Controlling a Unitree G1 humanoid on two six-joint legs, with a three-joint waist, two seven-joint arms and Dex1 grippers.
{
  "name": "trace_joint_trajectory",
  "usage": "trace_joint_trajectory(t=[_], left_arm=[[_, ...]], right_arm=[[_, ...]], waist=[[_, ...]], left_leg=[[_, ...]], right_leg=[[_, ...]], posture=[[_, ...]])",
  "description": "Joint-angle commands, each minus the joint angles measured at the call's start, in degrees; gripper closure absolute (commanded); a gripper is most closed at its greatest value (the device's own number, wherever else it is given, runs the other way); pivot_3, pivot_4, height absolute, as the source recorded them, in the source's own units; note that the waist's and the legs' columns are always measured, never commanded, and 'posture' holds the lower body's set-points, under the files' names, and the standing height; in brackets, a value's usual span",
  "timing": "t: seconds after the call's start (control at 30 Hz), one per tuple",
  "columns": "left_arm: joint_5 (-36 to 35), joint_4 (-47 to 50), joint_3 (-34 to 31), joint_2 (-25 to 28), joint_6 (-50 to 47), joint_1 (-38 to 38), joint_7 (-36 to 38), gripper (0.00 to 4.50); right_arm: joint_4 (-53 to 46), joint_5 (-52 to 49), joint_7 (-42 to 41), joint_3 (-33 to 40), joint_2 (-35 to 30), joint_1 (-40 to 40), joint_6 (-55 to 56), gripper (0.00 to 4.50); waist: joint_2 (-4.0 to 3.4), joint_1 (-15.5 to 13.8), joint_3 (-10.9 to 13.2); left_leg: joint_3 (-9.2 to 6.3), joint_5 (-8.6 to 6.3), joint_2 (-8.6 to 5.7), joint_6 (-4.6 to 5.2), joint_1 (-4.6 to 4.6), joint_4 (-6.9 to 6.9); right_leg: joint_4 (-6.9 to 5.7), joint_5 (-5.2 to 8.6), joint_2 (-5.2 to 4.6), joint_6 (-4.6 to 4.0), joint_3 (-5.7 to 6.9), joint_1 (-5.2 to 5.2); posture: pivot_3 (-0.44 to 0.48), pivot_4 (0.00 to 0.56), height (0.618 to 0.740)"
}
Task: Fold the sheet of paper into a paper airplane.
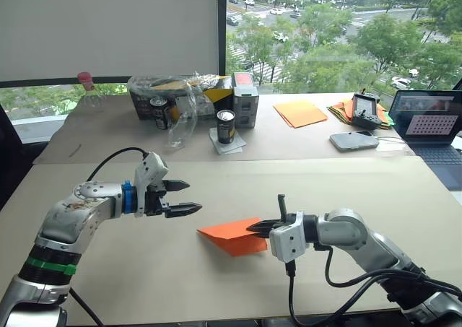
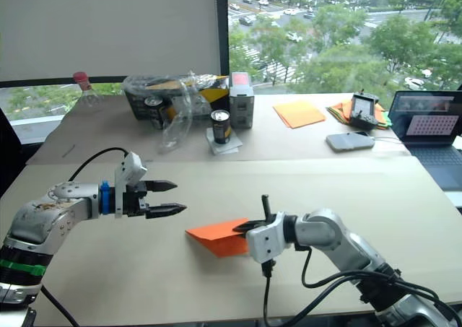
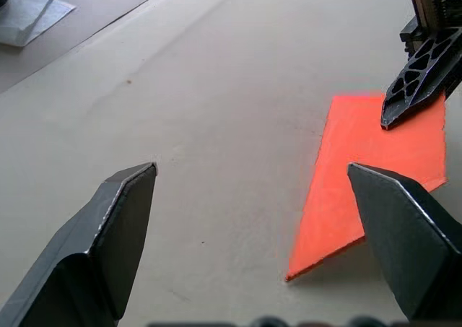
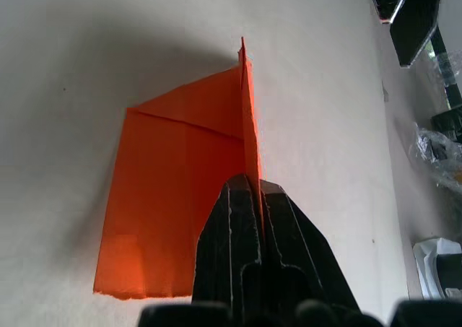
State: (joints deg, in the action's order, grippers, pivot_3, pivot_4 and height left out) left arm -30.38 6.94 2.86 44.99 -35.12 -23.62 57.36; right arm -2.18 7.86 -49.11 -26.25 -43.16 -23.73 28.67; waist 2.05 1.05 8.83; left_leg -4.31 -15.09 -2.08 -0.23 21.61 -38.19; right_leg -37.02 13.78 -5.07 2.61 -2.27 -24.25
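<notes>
the left gripper [image 1: 184, 198] hovers above the pale surface [image 1: 144, 269], to the left of the sheet of paper [image 1: 229, 234] and apart from it, its jaws spread wide with nothing between them. the sheet of paper, bright orange and already folded with a diagonal crease across one layer, lies on the near part of the surface; one raised fold stands up from it. the right gripper [image 1: 260, 227] reaches in from the paper's right side, its jaws pressed together on that upright fold, fingertips [image 4: 249, 197] pinching the thin edge. far behind the paper stand a dark can [image 1: 226, 125] on a napkin, a clear plastic bag [image 1: 180, 103] over a box, a paler orange sheet [image 1: 299, 112], and, rightmost of the paper, a laptop [image 1: 431, 125].
</notes>
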Motion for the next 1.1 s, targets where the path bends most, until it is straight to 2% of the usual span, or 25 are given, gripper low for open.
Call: trace_joint_trajectory(t=[0.03,0.1,0.23,0.53,0.67,0.73,0.87,1.03,1.07,1.1], left_arm=[[-4.4,1.4,-0.9,2.7,-6.2,-1.1,5.1,0.00],[-7.0,0.1,-1.7,3.2,-10.3,-2.2,6.8,0.00],[-6.3,-0.5,-2.2,3.1,-10.0,-3.0,7.1,0.00],[-5.3,-0.8,-1.1,3.1,-8.1,-3.0,10.9,0.00],[-2.7,-1.2,0.6,3.4,-5.7,-3.0,12.6,0.00],[-1.2,-2.1,1.7,2.8,-4.9,-3.2,12.6,0.00],[-0.3,-3.5,2.6,1.7,-3.5,-4.2,13.8,0.00],[4.1,-10.6,3.6,-4.0,2.9,-9.1,11.4,0.00],[4.2,-11.5,3.8,-4.7,3.5,-9.7,12.0,0.54],[4.4,-12.2,4.1,-5.3,3.7,-10.2,12.6,0.84]], right_arm=[[3.7,-0.8,-0.8,0.8,1.4,-1.5,7.8,4.47],[5.2,0.7,-0.2,1.0,2.6,-1.5,6.9,4.47],[3.8,2.0,1.4,2.9,4.4,0.3,0.3,4.47],[-0.2,5.6,3.3,4.2,4.6,4.3,-1.1,4.47],[-1.2,6.5,3.4,4.5,4.0,3.8,1.0,3.19],[-3.0,7.5,4.0,5.4,3.3,3.9,1.7,2.41],[-8.2,6.1,3.2,7.3,1.3,5.9,-0.1,1.17],[-17.0,2.7,3.1,13.1,-2.9,12.7,-2.2,1.17],[-18.3,2.0,3.0,13.9,-3.3,13.6,-3.0,1.13],[-19.4,1.5,2.9,14.6,-3.6,14.3,-3.7,1.13]], waist=[[0.00,0.0,0.0],[0.00,0.1,0.0],[0.00,0.1,0.0],[-0.01,-0.1,0.0],[-0.01,0.0,0.0],[-0.01,-0.1,0.0],[-0.01,-0.1,0.0],[-0.01,-0.9,0.0],[-0.01,-0.9,0.0],[-0.01,-0.8,0.0]], left_leg=[[0.00,0.00,0.00,0.00,0.01,-0.02],[-0.01,0.00,0.01,0.01,-0.01,-0.03],[-0.03,0.00,0.02,0.01,-0.01,-0.07],[-0.03,-0.01,0.01,0.01,-0.01,-0.10],[-0.03,-0.01,0.02,0.01,-0.02,-0.10],[-0.03,-0.01,0.03,0.01,-0.01,-0.10],[-0.03,-0.01,0.02,0.01,0.00,-0.12],[-0.06,-0.02,-0.01,0.03,0.09,-0.27],[-0.07,-0.04,-0.03,0.07,0.15,-0.40],[-0.06,-0.07,-0.01,0.12,0.18,-0.53]], right_leg=[[-0.01,0.00,0.01,0.00,0.00,0.00],[-0.08,0.00,0.05,0.00,0.00,0.00],[-0.10,0.00,0.08,0.00,0.00,0.00],[-0.10,0.00,0.08,0.00,0.00,0.01],[-0.10,0.00,0.10,0.00,0.00,0.01],[-0.10,0.00,0.10,0.00,-0.01,0.01],[-0.09,0.00,0.10,0.00,-0.01,0.02],[-0.08,0.00,0.07,0.00,0.05,0.07],[-0.10,0.00,0.06,0.00,0.06,0.07],[-0.11,0.00,0.08,0.01,0.05,0.07]], posture=[[0.000,0.150,0.740],[0.000,0.150,0.740],[0.000,0.150,0.740],[0.000,0.150,0.740],[0.000,0.150,0.740],[0.000,0.150,0.740],[0.000,0.150,0.740],[0.000,0.150,0.740],[0.000,0.150,0.740],[0.000,0.150,0.740]])
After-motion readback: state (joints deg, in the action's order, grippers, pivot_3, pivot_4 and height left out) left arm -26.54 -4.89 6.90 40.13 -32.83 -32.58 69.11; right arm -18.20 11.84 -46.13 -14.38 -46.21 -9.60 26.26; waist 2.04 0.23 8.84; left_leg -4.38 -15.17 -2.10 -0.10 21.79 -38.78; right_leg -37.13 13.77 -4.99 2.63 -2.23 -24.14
